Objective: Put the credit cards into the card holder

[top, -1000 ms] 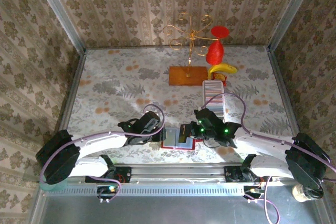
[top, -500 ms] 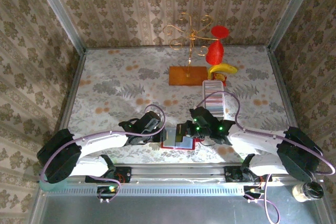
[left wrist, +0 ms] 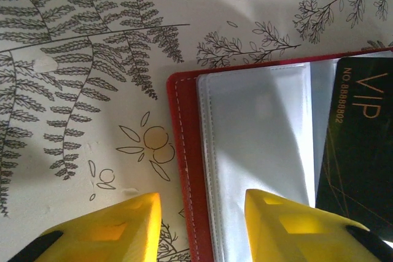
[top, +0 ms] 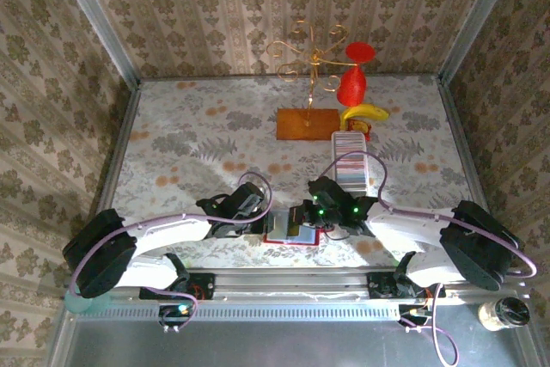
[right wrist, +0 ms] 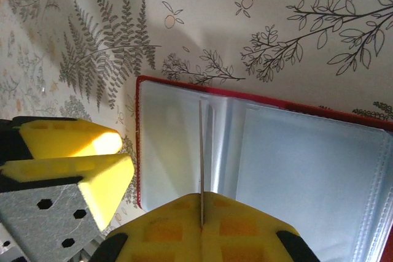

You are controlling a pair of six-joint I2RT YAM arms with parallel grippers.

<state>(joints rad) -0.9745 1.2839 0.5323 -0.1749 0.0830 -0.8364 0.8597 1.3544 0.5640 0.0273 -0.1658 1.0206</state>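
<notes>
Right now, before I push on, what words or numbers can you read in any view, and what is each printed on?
"VIP": large gold letters on the black card over the open card holder.
"NO. 8888802": small gold line along that card's edge; the exact count of digits is unsure.
The row of credit cards further back: too small to read.

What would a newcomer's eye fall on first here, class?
The open red card holder lies at the table's near edge, with a black VIP credit card poised over its clear pockets, pinched in the shut right gripper. The left gripper straddles the holder's left edge, jaws apart. At the far side stand a gold wire stand and a bright red ornament.
</notes>
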